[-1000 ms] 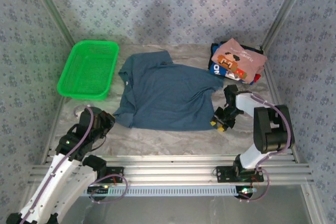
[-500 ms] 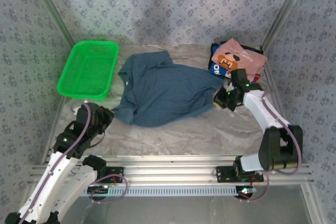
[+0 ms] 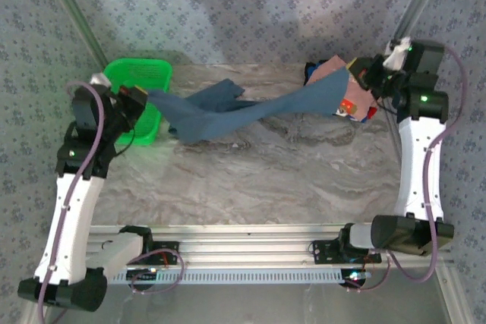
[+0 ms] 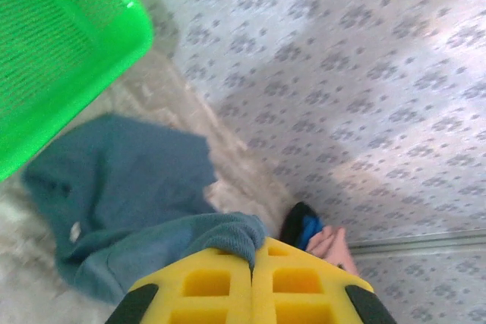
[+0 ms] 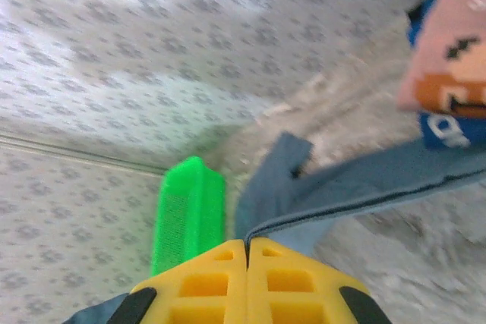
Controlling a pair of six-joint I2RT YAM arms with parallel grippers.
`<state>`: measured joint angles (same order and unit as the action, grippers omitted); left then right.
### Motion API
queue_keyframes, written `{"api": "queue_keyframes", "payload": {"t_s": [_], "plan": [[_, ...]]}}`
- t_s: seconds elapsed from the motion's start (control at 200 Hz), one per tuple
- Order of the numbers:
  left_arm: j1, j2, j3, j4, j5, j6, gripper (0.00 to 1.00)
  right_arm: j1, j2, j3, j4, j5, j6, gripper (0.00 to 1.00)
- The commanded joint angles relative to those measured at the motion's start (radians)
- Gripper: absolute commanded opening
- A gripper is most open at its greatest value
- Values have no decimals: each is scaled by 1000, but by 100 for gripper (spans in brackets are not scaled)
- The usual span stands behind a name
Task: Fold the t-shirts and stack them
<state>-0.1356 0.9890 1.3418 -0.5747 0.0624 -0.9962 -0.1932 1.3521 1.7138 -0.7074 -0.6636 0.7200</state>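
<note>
Green mesh basket [image 3: 156,73]: far left corner of the desk, just beside the left jaws.
Left jaws: raised over the desk's left edge, yellow pads [image 4: 220,282] pressed together on a bunched part of the teal-blue t-shirt [image 3: 250,111].
Teal-blue t-shirt: stretched as a sagging band between both jaws, along the desk's far edge.
Folded t-shirts: pink printed t-shirt [image 5: 444,43] over a dark blue t-shirt [image 5: 448,130], far right corner.
Right jaws: raised at the far right corner, pads [image 5: 213,282] closed on the teal-blue t-shirt's edge.
</note>
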Motion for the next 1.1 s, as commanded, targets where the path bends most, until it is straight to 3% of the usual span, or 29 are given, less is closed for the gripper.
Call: {"api": "queue_keyframes", "payload": {"t_s": [0.0,0.17,0.335,0.56,0.755,1.094], "plan": [[35,64,150,99,105,61,0,-28,55,134,100,-131,102,0],[44,225,474,123,162,183,0,-59,154,391,212,-213,229,0],[48,387,890,33,185,307,0,-111,238,654,270,-269,343,0],[55,626,1462,-90,213,359,0,-189,268,766,406,-337,521,0],[63,618,1489,4,247,353,0,-225,209,744,401,-413,544,0],[62,523,1459,24,225,480,0,-203,42,568,413,-456,581,0]]}}
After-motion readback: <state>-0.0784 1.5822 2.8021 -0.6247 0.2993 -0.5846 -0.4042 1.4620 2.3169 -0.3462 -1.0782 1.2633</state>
